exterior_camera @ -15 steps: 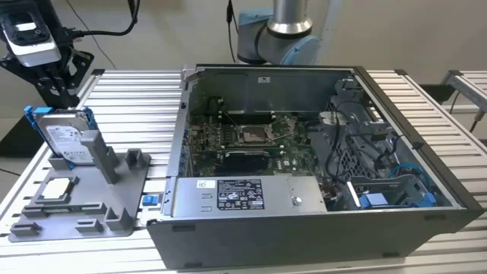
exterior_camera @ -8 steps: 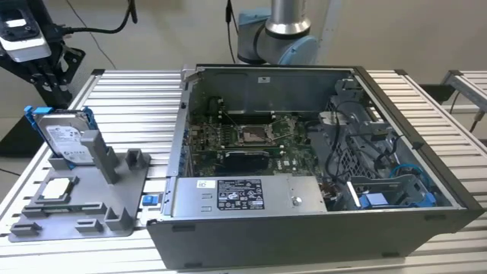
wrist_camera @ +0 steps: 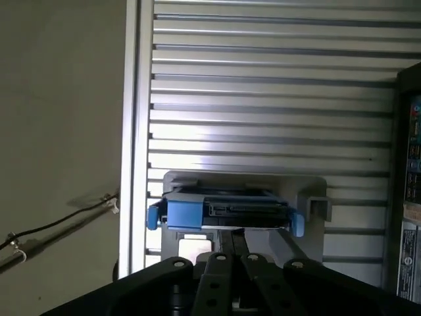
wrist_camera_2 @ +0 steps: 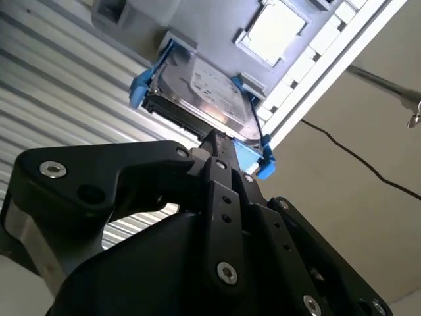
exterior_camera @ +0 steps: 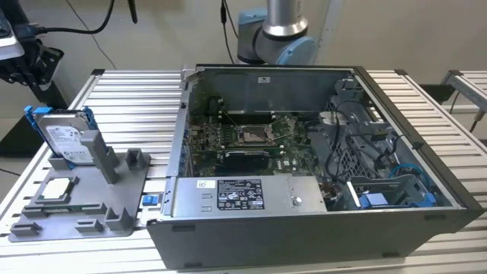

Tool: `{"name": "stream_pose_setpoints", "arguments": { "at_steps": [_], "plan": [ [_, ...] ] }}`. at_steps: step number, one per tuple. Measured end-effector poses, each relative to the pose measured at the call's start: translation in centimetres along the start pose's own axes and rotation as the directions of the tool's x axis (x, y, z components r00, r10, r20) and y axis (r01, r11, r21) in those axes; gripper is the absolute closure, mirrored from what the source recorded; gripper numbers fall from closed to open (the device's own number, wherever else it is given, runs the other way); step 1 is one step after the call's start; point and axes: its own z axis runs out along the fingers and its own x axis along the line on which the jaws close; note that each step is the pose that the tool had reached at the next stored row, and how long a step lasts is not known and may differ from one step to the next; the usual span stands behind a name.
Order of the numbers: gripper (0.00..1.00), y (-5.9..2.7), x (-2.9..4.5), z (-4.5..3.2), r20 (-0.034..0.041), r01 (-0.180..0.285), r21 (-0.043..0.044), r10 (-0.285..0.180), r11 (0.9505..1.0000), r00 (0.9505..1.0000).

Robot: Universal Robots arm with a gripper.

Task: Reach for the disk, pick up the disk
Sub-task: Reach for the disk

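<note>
The disk (exterior_camera: 65,136), a silver-grey drive with a white label in a bright blue frame, stands on edge in a slot of the grey holder (exterior_camera: 114,182) at the exterior view's left. My black gripper (exterior_camera: 21,63) hangs at the upper left edge of that view, above the disk and apart from it. In both wrist views the disk (wrist_camera_2: 204,92) (wrist_camera: 227,210) lies just past my fingertips. The gripper (wrist_camera_2: 216,139) (wrist_camera: 235,232) looks shut, its fingers meeting at a point with nothing between them.
A small square silver chip (exterior_camera: 57,188) lies flat on the grey holder. An open computer case (exterior_camera: 304,160) stands to the exterior view's right of the holder, on the slatted metal table (exterior_camera: 137,103). The arm's base (exterior_camera: 274,34) rises behind the case.
</note>
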Motion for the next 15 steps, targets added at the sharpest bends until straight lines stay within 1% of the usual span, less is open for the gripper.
{"name": "stream_pose_setpoints", "arguments": {
  "at_steps": [1,2,6,9,15],
  "plan": [
    [1.00,0.08,0.46,0.03,-0.0001,0.000,0.0000,0.000,1.0000,1.0000],
    [1.00,0.11,0.75,0.06,-0.0001,0.000,0.0001,0.000,1.0000,1.0000],
    [1.00,0.18,1.66,0.19,-0.0001,0.000,0.0012,0.000,1.0000,1.0000],
    [1.00,0.18,1.92,0.24,-0.0002,0.000,0.0016,0.000,1.0000,1.0000],
    [1.00,0.18,1.95,0.24,0.0000,0.000,0.0016,0.000,1.0000,1.0000]
  ]
}}
